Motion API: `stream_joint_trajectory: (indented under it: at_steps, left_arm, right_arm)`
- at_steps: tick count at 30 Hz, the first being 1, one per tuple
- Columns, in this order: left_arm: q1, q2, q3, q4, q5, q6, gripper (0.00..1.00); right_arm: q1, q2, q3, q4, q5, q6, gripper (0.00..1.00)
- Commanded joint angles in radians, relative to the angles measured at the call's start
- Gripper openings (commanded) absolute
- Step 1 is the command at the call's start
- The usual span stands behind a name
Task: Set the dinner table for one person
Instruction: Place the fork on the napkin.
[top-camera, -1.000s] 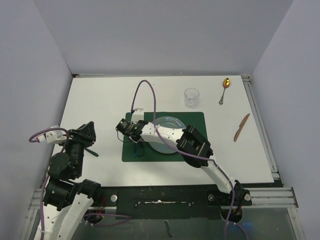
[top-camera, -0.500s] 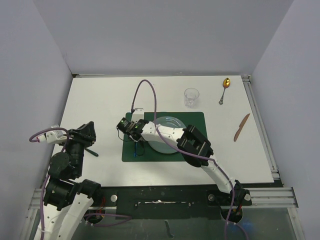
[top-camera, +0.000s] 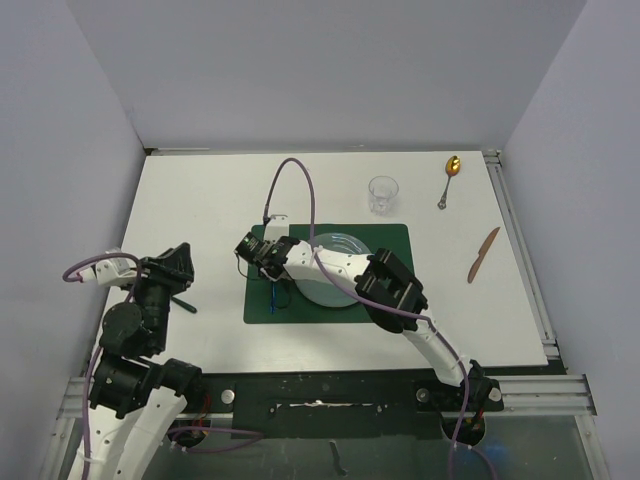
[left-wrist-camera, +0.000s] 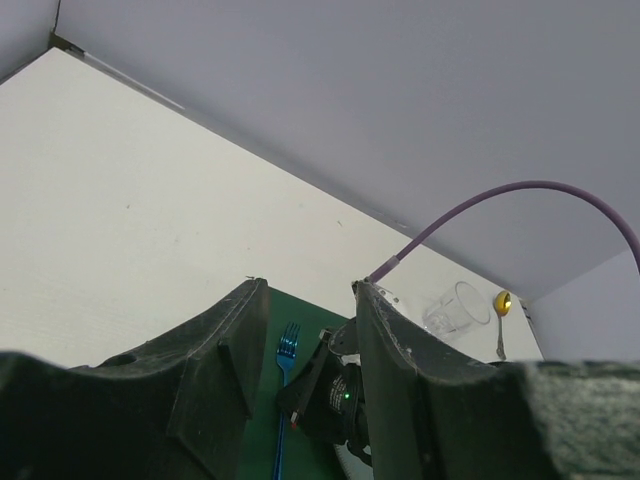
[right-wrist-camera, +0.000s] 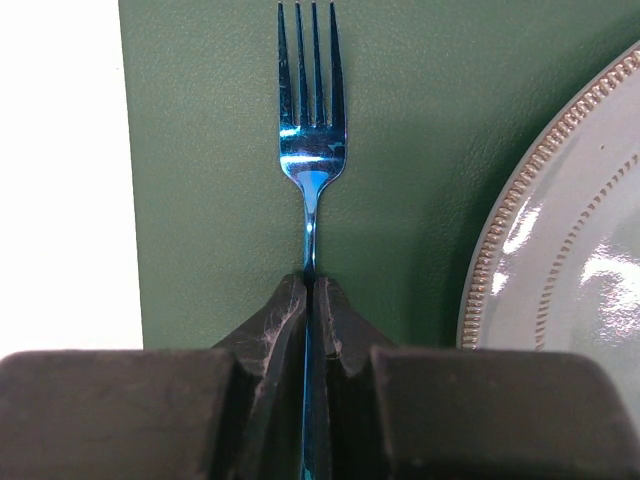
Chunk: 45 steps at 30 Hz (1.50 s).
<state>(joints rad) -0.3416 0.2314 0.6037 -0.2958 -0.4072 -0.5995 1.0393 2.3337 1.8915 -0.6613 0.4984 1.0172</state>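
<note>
One fork gripped beside the plate

The white dinner table (top-camera: 200, 210) carries a green placemat (top-camera: 390, 240) near its middle, with a plate (top-camera: 340, 243) on the mat. At the table's left edge the left gripper (left-wrist-camera: 310, 300) has its fingers apart and empty. Over the mat's left strip, the right gripper (right-wrist-camera: 310, 300) is clamped on the handle of a blue fork (right-wrist-camera: 311, 130). A glass (top-camera: 383, 195), a knife (top-camera: 483, 254) and a spoon (top-camera: 448, 180) sit off the mat.

The fork (right-wrist-camera: 311, 150) is polished metal with a glossy blue tint, mirror-bright at the neck. Under it the dark green placemat (right-wrist-camera: 200, 200) looks matt, with a fine leathery grain. The plate (right-wrist-camera: 570, 260) is pale and glossy like glazed ceramic, its rim beaded. The dinner table (right-wrist-camera: 55, 150) is smooth matt white. The right gripper (right-wrist-camera: 310, 295) is dull black plastic, rough on the surface.
</note>
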Motion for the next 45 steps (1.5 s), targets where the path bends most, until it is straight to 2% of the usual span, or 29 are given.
stream_joint_trajectory:
  at_steps: [1,24,33,45]
  left_arm:
    - [-0.004,0.017,-0.011,0.058,0.023,-0.011,0.38]
    - [-0.004,0.025,-0.038,0.083,0.037,-0.022,0.38]
    - [-0.004,0.025,-0.042,0.086,0.041,-0.023,0.38]
    - [-0.004,0.028,-0.05,0.093,0.047,-0.028,0.38]
  right_arm:
    - [-0.022,-0.06,-0.009,-0.055,0.041,-0.02,0.0]
    - [-0.012,-0.069,0.009,-0.101,0.063,-0.02,0.0]
    - [-0.009,-0.075,0.012,-0.108,0.076,-0.029,0.23]
    - [0.002,-0.093,0.026,-0.106,0.098,-0.044,0.24]
